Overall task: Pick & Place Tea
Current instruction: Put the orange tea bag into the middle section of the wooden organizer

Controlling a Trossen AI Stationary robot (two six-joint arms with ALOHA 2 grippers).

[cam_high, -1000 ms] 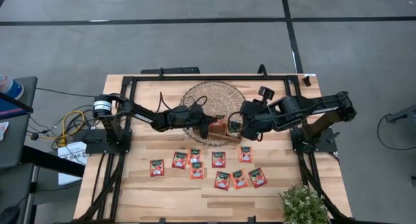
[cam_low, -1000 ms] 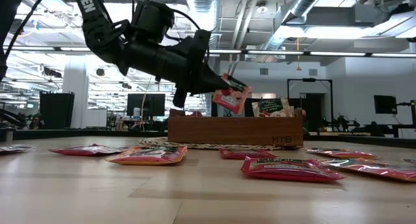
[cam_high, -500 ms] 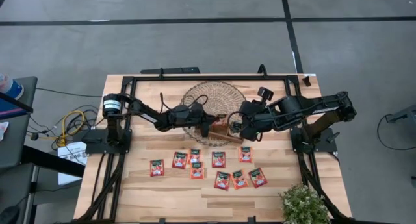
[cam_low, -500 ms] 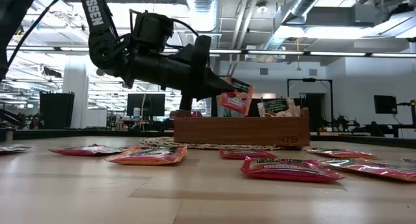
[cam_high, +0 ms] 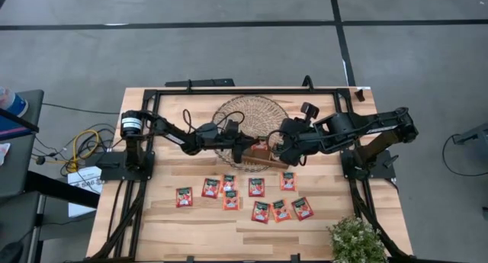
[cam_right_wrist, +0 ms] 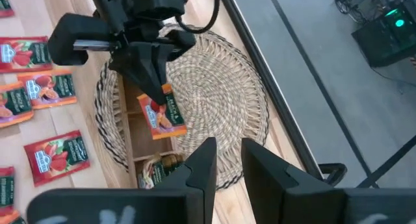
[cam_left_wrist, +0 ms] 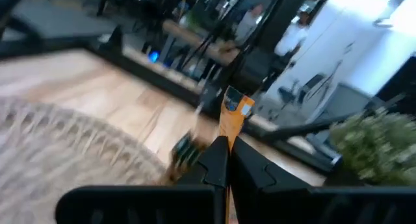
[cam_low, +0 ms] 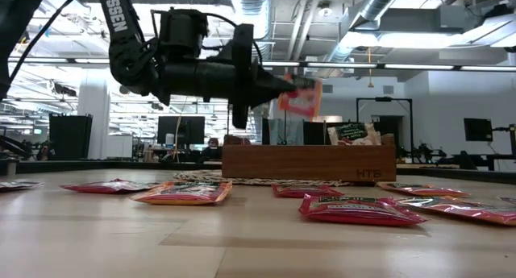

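Over the worktop (cam_high: 152, 217), my left gripper (cam_low: 282, 86), jaws pinching a sachet (cam_low: 299, 98), has lifted level above the tray (cam_low: 309, 162), ready to drop it in.

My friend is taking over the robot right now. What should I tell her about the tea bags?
Left gripper: shut on an orange tea bag, held up in the air over the wooden tray.
Right gripper: hovering by the tray, holding nothing that shows.
Tray: sits on the round woven mat. One tea bag in the tray sticks up above its wall.
Done: at least one bag in the tray, another about to go in.
Left: nine tea bags on the table lie flat in front of the tray, waiting to be picked up.
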